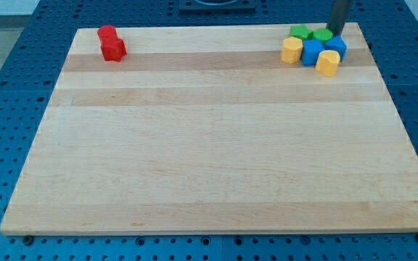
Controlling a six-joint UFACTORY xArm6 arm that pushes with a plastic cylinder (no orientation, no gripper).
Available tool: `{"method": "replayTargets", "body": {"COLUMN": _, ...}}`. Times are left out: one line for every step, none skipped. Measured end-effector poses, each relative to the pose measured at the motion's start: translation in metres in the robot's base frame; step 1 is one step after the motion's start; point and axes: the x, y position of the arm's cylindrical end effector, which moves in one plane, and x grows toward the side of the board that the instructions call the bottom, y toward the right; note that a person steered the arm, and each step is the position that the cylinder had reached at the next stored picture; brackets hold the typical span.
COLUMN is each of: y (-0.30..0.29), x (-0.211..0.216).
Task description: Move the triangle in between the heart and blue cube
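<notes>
Triangle shape I cannot pick out for certain among the cluster at the table's [216, 167] top right: 2 green blocks [300, 32] [322, 35], 2 blue blocks [311, 52] [336, 46], 2 yellow blocks [291, 50] [328, 62], all touching or just beside each other. My tip [336, 33] sits between the right green and right blue blocks. No jaws on this rod. 2 red blocks [107, 33] [113, 49] sit top left.
</notes>
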Motion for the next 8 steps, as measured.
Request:
{"method": "replayTargets", "body": {"y": -0.019, "x": 0.013}}
{"method": "replayTargets", "body": {"y": -0.017, "x": 0.013}}
{"method": "replayTargets", "body": {"y": 0.004, "x": 0.001}}
{"method": "replayTargets", "body": {"y": 0.028, "x": 0.002}}
{"method": "replayTargets", "body": {"y": 0.034, "x": 0.014}}
{"method": "replayTargets", "body": {"y": 0.029, "x": 0.020}}
{"method": "replayTargets", "body": {"y": 0.010, "x": 0.020}}
{"method": "replayTargets", "body": {"y": -0.011, "x": 0.020}}
